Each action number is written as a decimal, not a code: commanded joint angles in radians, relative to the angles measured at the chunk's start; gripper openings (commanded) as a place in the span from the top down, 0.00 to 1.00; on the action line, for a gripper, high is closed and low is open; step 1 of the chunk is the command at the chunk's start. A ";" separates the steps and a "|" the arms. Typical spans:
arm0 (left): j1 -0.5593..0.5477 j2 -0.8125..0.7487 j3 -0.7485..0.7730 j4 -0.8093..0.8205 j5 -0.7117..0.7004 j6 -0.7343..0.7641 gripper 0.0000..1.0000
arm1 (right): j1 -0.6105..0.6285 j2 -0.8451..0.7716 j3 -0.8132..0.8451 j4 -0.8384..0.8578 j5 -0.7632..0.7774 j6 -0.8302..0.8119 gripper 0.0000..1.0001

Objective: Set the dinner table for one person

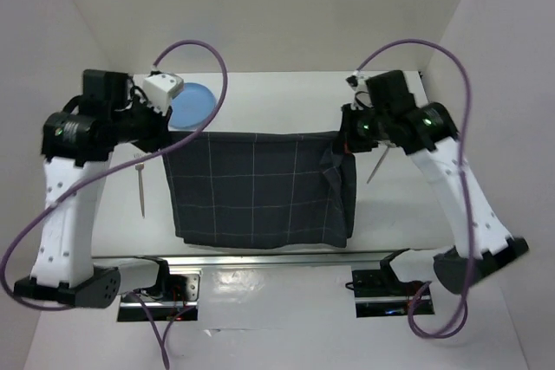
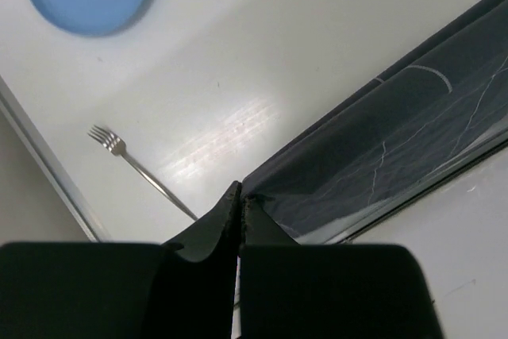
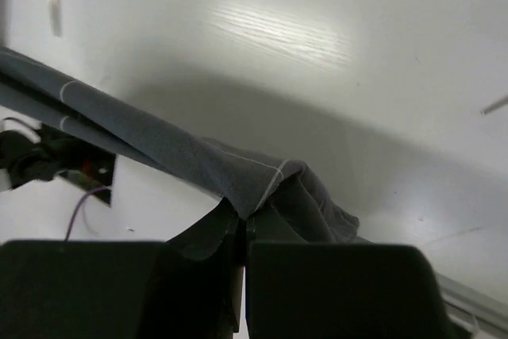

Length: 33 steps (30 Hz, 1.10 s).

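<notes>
1. The desk (image 1: 286,97) is seen spanning the whole workspace under both arms, with its railed near edge by the arm bases.
2. The dark grid-lined cloth mat (image 1: 256,188) is found across the middle of the desk. Its far edge is drawn taut between the two arms, and its near edge lies close to the rail.
3. The left gripper (image 2: 240,196) is pressed together on the mat's far-left corner.
4. The right gripper (image 3: 242,216) is likewise pinched on the far-right corner, where the cloth is bunched into a fold.
5. A blue plate (image 1: 192,103) is noted at the far left. A fork (image 1: 140,184) lies just left of the mat, and a slim utensil (image 1: 378,165), type not discernible, lies just right of it.
6. Step in hand, judged: the mat is being spread flat.
7. For a clean result, both corners should be lowered level and together, with tension kept along the far edge.
8. The right-hand fold should be pulled out before release.
9. The fork and the utensil should not be swept or covered by the side edges.
</notes>
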 commanded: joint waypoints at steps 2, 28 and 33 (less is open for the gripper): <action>0.029 0.135 -0.116 0.099 -0.185 0.014 1.00 | -0.058 0.181 -0.077 0.037 0.197 -0.008 1.00; -0.012 0.510 -0.260 0.435 -0.333 0.015 0.18 | -0.080 0.506 -0.165 0.424 0.352 0.042 0.42; -0.093 0.390 -0.613 0.518 -0.398 0.046 0.19 | -0.071 0.423 -0.493 0.507 0.295 0.143 0.41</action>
